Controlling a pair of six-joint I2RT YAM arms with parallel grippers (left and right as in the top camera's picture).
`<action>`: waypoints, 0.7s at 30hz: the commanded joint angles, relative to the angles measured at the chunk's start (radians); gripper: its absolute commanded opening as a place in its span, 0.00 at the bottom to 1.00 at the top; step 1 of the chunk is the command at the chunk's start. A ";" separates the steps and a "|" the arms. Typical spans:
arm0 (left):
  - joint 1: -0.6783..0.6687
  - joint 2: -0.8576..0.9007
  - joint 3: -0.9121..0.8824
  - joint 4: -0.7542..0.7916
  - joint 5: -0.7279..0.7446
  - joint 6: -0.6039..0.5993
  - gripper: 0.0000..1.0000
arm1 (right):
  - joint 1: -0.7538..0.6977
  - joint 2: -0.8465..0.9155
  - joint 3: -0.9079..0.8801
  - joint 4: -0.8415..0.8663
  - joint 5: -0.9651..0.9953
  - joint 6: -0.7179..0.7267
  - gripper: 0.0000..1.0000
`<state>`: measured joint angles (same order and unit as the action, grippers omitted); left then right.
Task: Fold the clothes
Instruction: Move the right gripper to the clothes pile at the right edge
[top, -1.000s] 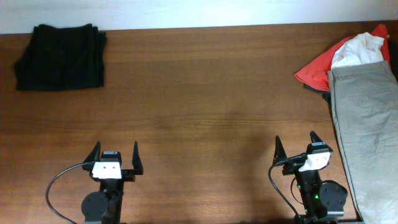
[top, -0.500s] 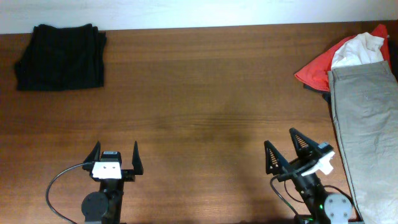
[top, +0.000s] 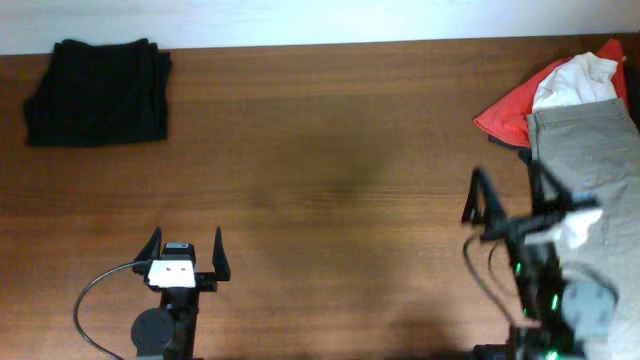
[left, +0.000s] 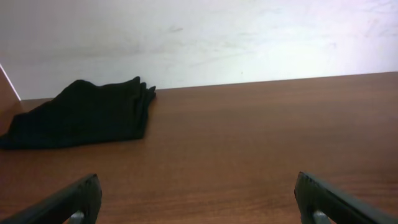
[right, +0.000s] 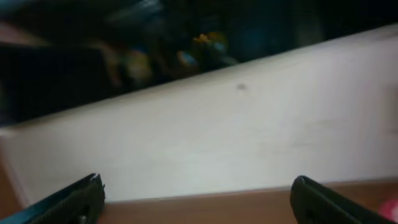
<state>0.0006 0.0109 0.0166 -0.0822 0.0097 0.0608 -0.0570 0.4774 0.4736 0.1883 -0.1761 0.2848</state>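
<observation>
On my overhead view the trousers (top: 592, 160) lie along the right edge of the surface (top: 330, 180), running from the far right corner toward the near edge. Their right side and lower end are cut off by the frame. At their far end they overlap a red cloth (top: 508, 112), and a white T-shirt (top: 576, 78) is bunched on top of that cloth, touching the trousers' upper hem.

The right tool (top: 507, 195) hangs just beside the trousers' left edge, its two prongs spread wide with nothing between them. The arm behind it is smeared with blur and covers part of the khaki cloth nearer me, so I cannot make out how the trousers lie under it.

The left tool (top: 186, 254) sits near the front left, also spread wide and empty, with a cable (top: 95, 295) looping off its base. Well apart from it, in the far left corner, a black garment (top: 96, 90) lies folded. My left wrist view shows it against the pale wall (left: 217, 37), with bare wood in between.

The right wrist view is badly blurred. I see pale wall, dark clutter above it and a pink smudge at the lower right that I cannot identify.
</observation>
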 joint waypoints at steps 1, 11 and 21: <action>0.004 -0.004 -0.008 0.000 -0.006 0.012 0.99 | 0.003 0.295 0.250 -0.121 0.193 -0.164 0.99; 0.004 -0.004 -0.008 0.000 -0.006 0.012 0.99 | -0.024 1.115 1.061 -0.782 0.563 -0.252 0.99; 0.004 -0.004 -0.008 0.000 -0.006 0.012 0.99 | -0.123 1.437 1.141 -0.688 0.686 -0.296 0.99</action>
<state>0.0006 0.0109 0.0162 -0.0822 0.0097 0.0608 -0.1276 1.8297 1.5883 -0.5323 0.4511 0.0269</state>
